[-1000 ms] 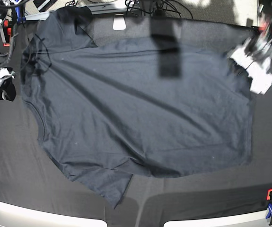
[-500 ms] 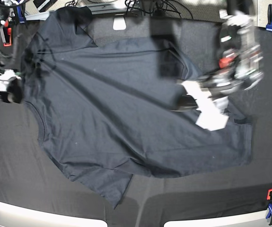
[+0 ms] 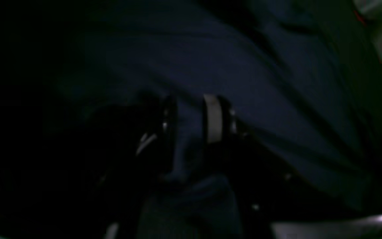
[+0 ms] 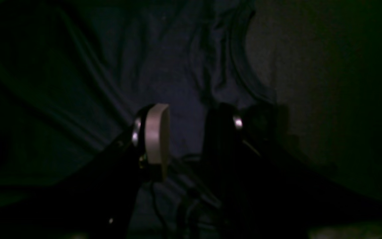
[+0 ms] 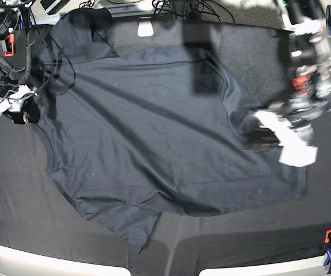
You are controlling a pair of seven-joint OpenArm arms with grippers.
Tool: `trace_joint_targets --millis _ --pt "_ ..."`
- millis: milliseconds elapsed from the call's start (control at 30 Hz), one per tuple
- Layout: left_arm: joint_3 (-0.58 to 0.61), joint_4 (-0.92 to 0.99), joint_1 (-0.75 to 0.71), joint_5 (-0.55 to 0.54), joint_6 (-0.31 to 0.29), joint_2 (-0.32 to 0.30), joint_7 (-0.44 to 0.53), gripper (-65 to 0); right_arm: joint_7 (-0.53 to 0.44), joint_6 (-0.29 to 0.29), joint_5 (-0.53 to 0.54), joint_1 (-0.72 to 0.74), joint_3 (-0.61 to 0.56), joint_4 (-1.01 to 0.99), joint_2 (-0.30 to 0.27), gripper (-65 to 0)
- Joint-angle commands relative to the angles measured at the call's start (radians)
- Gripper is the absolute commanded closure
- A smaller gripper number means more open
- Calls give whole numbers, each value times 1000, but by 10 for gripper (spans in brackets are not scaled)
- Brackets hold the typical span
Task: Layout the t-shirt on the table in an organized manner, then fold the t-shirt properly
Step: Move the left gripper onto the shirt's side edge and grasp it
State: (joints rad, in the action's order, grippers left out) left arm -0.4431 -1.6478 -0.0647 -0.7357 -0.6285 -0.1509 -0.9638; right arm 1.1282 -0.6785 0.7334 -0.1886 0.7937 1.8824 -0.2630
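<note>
A: Since a second ago our left hand [image 5: 271,133] has swung in from the far corner of the desk and dragged the hem of the large dark navy short-sleeved cloth t-shirt [image 5: 153,138] inward, so that side now shows a bunched ridge where it lay flat.

B: We agree. In the left wrist view the left hand [image 3: 191,132] has its jaws a little apart with a fold of cloth between them. They were shut tight a moment ago, so we cannot tell whether they still pinch it or are letting go.

A: And our right hand [image 5: 15,112]?

B: It sits at the collar end. The right wrist view shows the right hand [image 4: 187,136] with its jaws standing well apart over the shirt near the curved neckline, gripping nothing.

A: Where is the shirt itself?

B: Spread across the middle of the matte black fabric desk [image 5: 15,190], collar toward our right hand, one sleeve pointing to the near edge, the other folded over at the far edge.

A: How will it handle?

B: We judge it light, limp and slightly slippery; it creases wherever we push it and will not hold a shape. We would take it by seams, at the hem corners and shoulders, pinch shallow, and pull outward to flatten the ridge before folding.
</note>
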Motion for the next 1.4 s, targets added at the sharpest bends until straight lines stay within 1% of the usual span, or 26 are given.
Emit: trace_joint_targets --millis 0,67,100,167,200,233,300,433,467,600,767,833,933,1067,1100,1167,1200,1233,1300,1367 --pt "-4 -19 -7 -24 -7 -5 18 -146 -9 -20 19 6 4 20 -17 -236" --pt "-7 -19 -40 -23 -7 -5 39 -160 -9 -20 23 6 4 20 -17 -236" --pt "-7 -18 -55 -7 -7 -5 66 -162 -9 -20 22 6 4 20 -17 -236" --pt "-7 -18 -80 69 -6 -5 126 -162 -8 -20 22 6 4 20 -17 -236" --pt "-7 -18 -90 110 5 -5 153 -162 -8 -20 22 6 4 20 -17 -236" --pt "-7 -16 -99 146 32 -5 176 -162 -8 -20 22 6 4 20 -16 -236" --pt "-7 -13 -108 206 66 -4 225 -173 -8 -20 22 6 4 20 -17 -236" --pt "-7 -10 -109 291 161 -5 350 -251 -8 -20 23 6 4 20 -17 -236" --pt "-7 -9 -109 299 172 -5 372 -263 -8 -20 23 6 4 20 -17 -236" --pt "7 21 -101 298 172 -5 385 -267 -8 -20 23 6 4 20 -17 -236" --pt "81 130 -63 297 169 -5 381 -267 -8 -20 29 6 4 20 -17 -235" --pt "102 159 -51 275 168 -5 381 -267 -8 -20 29 6 4 20 -17 -236" --pt "106 167 -45 240 168 -5 386 -267 -8 -20 29 5 4 20 -17 -236" --pt "106 167 -46 238 164 -5 386 -263 -8 -20 29 6 4 20 -17 -236" --pt "106 167 -46 238 154 -5 375 -250 -8 -20 29 6 4 20 -17 -236" --pt "106 167 -46 238 98 -5 357 -212 -9 -20 29 6 4 20 -17 -236" --pt "106 167 -46 238 73 -5 355 -180 -9 -20 29 6 4 20 -17 -236" --pt "106 167 -46 238 58 -5 354 -128 -9 -20 29 6 4 20 -17 -236" --pt "106 167 -46 237 55 -5 356 0 -9 -20 29 6 4 20 -17 -236" --pt "104 167 -46 237 55 -6 366 0 -9 -20 29 6 4 20 -17 -236"
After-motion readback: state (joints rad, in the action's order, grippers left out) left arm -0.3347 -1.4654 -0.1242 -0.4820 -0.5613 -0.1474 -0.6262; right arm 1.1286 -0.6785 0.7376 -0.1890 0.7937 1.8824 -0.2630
